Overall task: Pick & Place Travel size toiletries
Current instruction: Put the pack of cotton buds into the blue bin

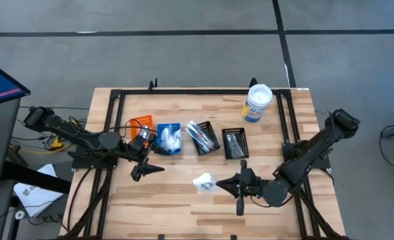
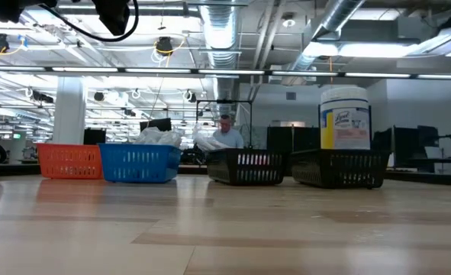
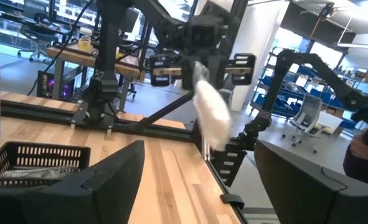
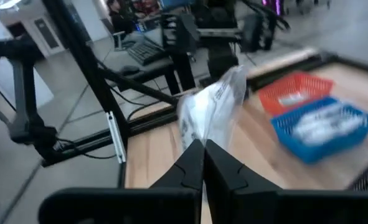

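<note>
Midair, white crinkly packet (image 4: 210,115) pinched between right end effector (image 4: 203,163) fingertips.

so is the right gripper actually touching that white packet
Touching. In the right wrist view the right gripper has its fingers pinched shut on the bottom edge of the white packet, which sticks up from between them.

Bright overhead lighting; right wrist view motion-blurred.

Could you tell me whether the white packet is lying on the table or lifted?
Lifted: the right tool is shut on the packet, holding it above the table.
</note>
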